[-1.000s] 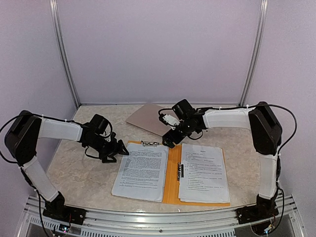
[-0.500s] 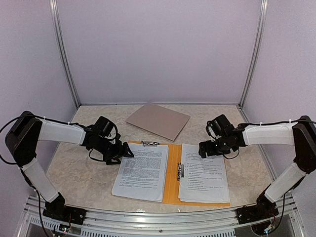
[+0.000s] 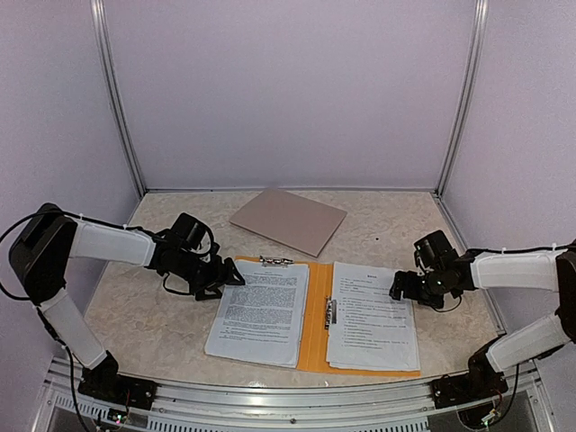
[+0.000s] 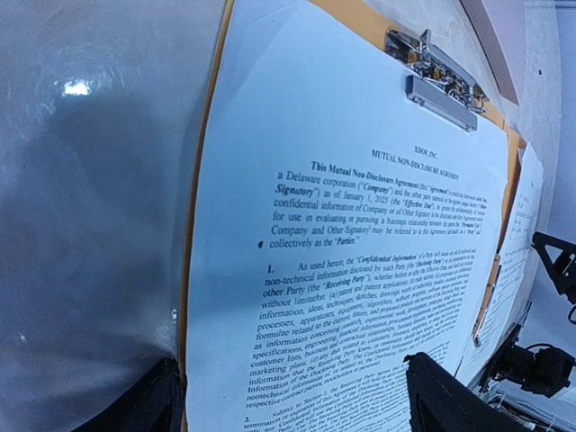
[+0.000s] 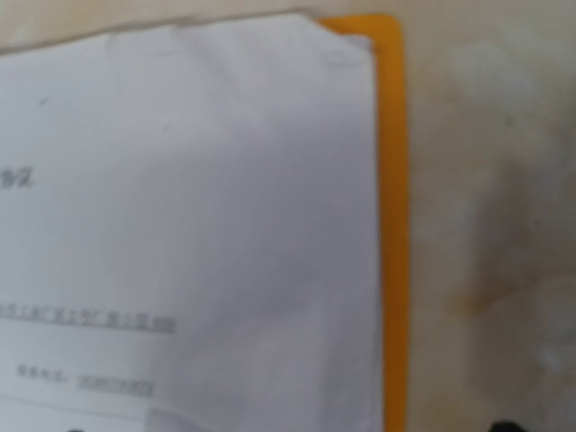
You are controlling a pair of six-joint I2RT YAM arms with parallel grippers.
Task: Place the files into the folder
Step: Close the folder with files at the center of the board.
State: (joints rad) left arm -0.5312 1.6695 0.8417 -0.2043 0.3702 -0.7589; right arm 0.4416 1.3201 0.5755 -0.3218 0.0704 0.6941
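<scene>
Here, white black-printed files (image 3: 261,310) are laid flat across both halves of the opened orange folder (image 3: 314,317) mid-counter (image 3: 162,315); left fingers (image 4: 445,400) at its 10 o'clock and right fingers (image 3: 399,288) at 3 are held spread, empty.

Blurred print on the white paper sheet (image 5: 180,225) is unreadable; the flat orange plastic folder (image 5: 392,225) runs off-frame below

Matt paper files (image 3: 261,310), seemingly plastic folder (image 3: 313,346)
</scene>
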